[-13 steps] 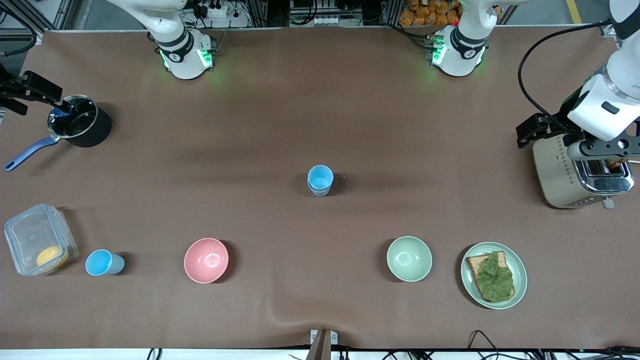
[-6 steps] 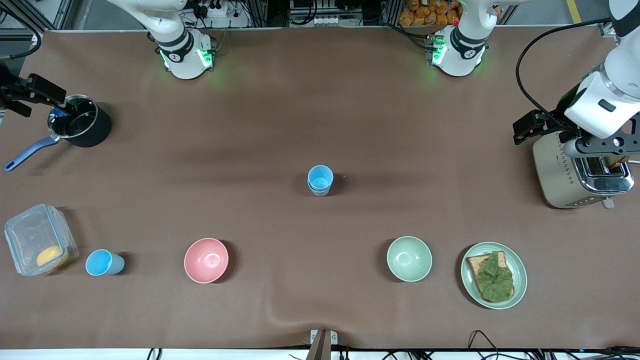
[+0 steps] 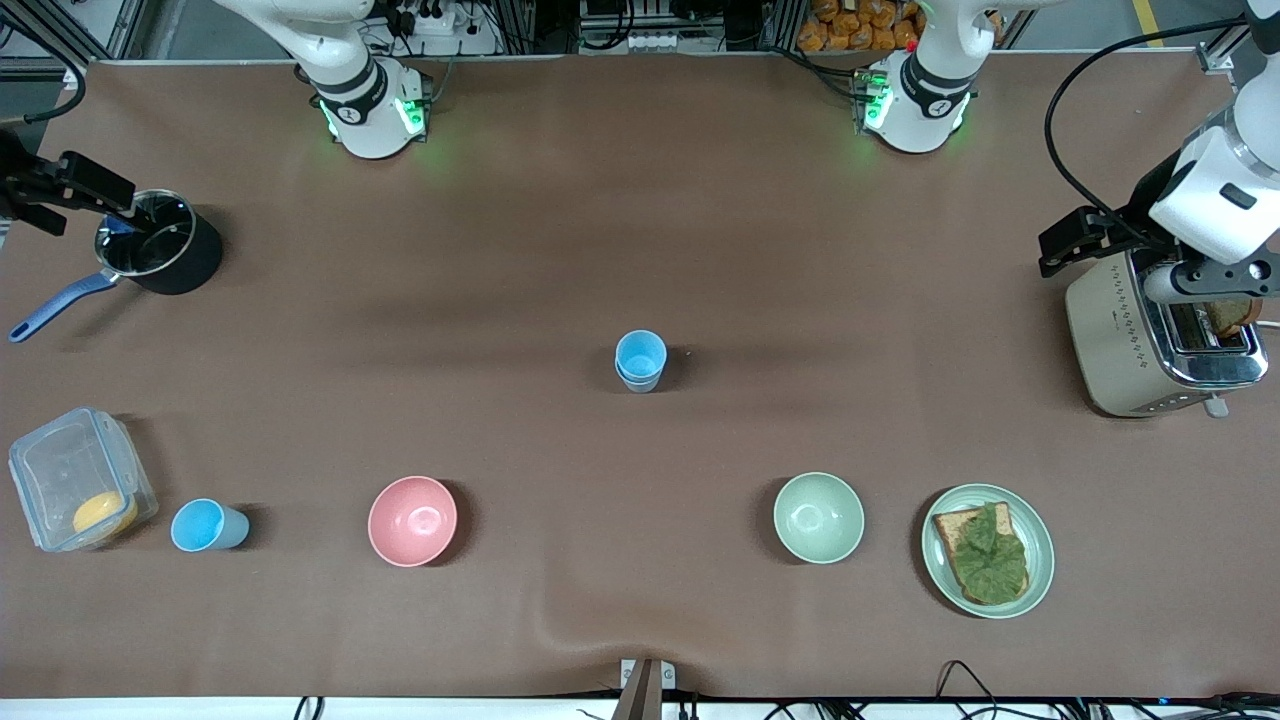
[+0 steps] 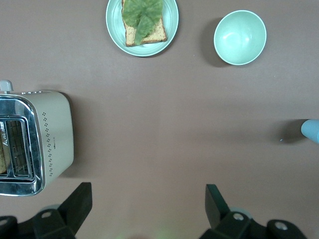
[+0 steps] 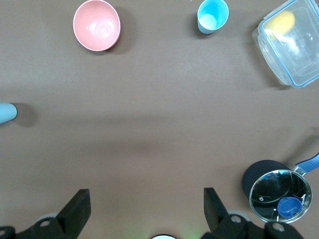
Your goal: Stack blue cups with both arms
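Observation:
Two blue cups stand nested in one stack [image 3: 640, 360] at the table's middle. The stack shows at the edge of the left wrist view [image 4: 311, 130] and of the right wrist view [image 5: 7, 112]. A third blue cup [image 3: 208, 526] stands upright beside the clear box, and also shows in the right wrist view [image 5: 213, 16]. My left gripper [image 4: 147, 204] is open and empty, high over the table beside the toaster; its hand [image 3: 1200, 285] is at the left arm's end. My right gripper [image 5: 145, 205] is open and empty, high beside the black pot; its black hand [image 3: 70, 185] is at the right arm's end.
A pink bowl [image 3: 412, 520] and a pale green bowl [image 3: 818, 517] stand nearer the front camera than the stack. A plate with toast and a leaf [image 3: 987, 550], a toaster [image 3: 1150, 345], a black pot with a blue handle [image 3: 165, 250] and a clear box [image 3: 75, 480] stand around the table's ends.
The left arm's hand has drifted a little over the toaster, toward the robots' side. The right arm's hand has shifted slightly by the pot. No cup has moved.

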Controlling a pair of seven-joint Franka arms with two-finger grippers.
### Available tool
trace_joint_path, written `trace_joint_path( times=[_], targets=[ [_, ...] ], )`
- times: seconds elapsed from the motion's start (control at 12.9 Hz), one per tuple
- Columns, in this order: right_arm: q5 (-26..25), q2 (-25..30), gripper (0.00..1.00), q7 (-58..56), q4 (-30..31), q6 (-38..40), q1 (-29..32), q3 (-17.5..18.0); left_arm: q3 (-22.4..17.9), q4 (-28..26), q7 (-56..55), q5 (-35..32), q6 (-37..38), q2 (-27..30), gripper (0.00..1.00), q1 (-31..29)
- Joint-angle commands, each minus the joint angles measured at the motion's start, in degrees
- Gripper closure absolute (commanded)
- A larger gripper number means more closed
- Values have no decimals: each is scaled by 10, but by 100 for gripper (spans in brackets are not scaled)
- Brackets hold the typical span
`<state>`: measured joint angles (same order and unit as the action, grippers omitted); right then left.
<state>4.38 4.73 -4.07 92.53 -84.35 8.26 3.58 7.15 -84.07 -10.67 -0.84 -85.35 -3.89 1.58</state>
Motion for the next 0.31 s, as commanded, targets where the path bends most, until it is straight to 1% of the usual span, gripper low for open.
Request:
trace_joint_path(
  times=[0.0,0.23],
  targets=[
    [3,-2,0,-3,9,-11,10,10,-2,4,9,11,11,5,0,-2],
    [3,-2,0,-3,18,-14,11,10,-3,4,29,11,11,5,0,-1]
  ],
)
